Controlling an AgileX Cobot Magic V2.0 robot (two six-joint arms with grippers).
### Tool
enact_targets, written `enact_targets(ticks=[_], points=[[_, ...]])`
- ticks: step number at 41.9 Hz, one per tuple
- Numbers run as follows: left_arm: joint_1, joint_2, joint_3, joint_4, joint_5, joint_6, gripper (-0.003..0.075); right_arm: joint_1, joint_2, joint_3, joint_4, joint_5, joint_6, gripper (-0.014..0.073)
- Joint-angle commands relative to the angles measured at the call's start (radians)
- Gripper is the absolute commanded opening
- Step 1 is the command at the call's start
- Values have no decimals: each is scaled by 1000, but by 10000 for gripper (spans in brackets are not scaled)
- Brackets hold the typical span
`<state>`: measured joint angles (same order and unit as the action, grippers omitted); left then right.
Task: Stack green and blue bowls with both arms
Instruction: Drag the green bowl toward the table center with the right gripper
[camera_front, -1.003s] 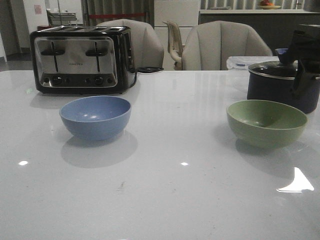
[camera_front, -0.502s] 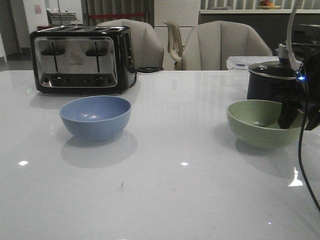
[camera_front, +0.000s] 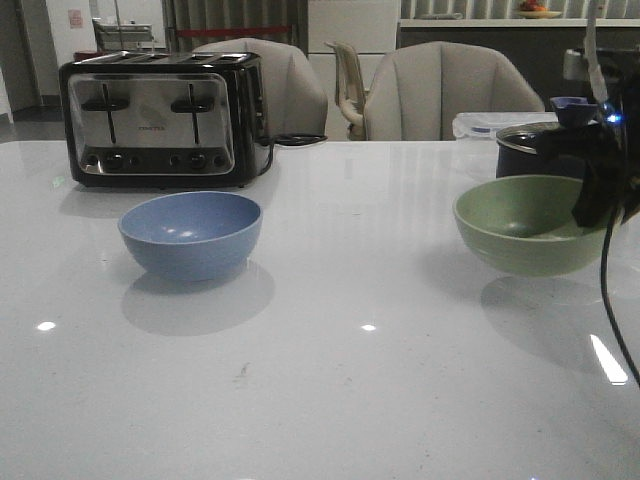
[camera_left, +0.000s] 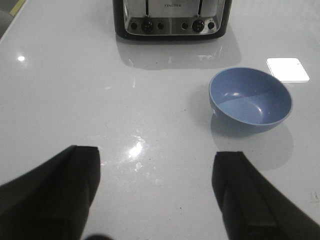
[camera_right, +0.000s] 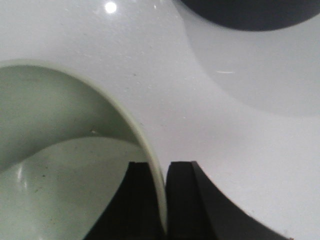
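Note:
The blue bowl (camera_front: 190, 234) sits upright on the white table, left of centre, in front of the toaster; it also shows in the left wrist view (camera_left: 250, 99). The green bowl (camera_front: 525, 224) is at the right, lifted a little above the table. My right gripper (camera_front: 598, 205) is shut on its right rim; in the right wrist view one finger is inside the green bowl (camera_right: 60, 165) and one outside, right gripper (camera_right: 162, 190). My left gripper (camera_left: 157, 192) is open and empty above bare table, the blue bowl ahead of it and to one side. It is out of the front view.
A chrome and black toaster (camera_front: 160, 120) stands at the back left. A dark lidded pot (camera_front: 535, 150) stands just behind the green bowl. A clear lidded container (camera_front: 485, 124) is at the back right. Chairs stand behind the table (camera_front: 350, 370).
My right gripper came down onto the green bowl's right rim, closed on it, and has now raised the bowl off the table. The blue bowl has not moved.

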<state>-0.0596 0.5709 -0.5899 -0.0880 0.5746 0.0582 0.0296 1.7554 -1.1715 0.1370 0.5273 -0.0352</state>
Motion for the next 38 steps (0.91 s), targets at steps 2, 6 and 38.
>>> enact_targets(ticks=[2,6,38], points=[[-1,6,-31,-9,-78,-9,533,55,-110,-29,25,-14,-6,103],[-1,6,-31,-9,-78,-9,533,120,-122,-29,57,-3,-6,103],[-1,6,-31,-9,-78,-9,533,329,53,-28,78,-60,-6,349]])
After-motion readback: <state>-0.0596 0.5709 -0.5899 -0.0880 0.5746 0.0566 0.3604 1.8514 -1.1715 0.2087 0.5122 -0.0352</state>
